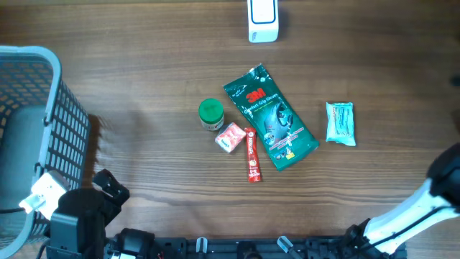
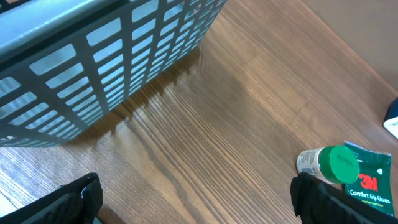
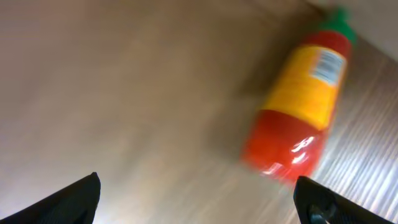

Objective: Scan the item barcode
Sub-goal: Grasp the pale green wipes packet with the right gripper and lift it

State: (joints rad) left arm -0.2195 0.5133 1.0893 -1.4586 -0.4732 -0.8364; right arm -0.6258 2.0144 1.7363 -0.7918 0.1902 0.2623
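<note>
Left gripper (image 2: 199,205) and right gripper (image 3: 199,202) are both found spread, nothing pinched. 1 sauce bottle (image 3: 298,106) is seen lying flat just beyond the right one, label showing, presumably for presentation to the scanner (image 1: 263,20) at the desk's far edge.

- Table (image 1: 144,72) was brown wood grain.
- Basket (image 1: 68,108) was grey lattice.
- Glove pack (image 1: 272,119) was green, white print.
- Bottle (image 3: 305,106) was red, yellow label, green cap.
- Packet (image 1: 340,124) was teal.

Wood-grain table (image 1: 144,86), glossy plastic bottle (image 3: 298,106)
</note>
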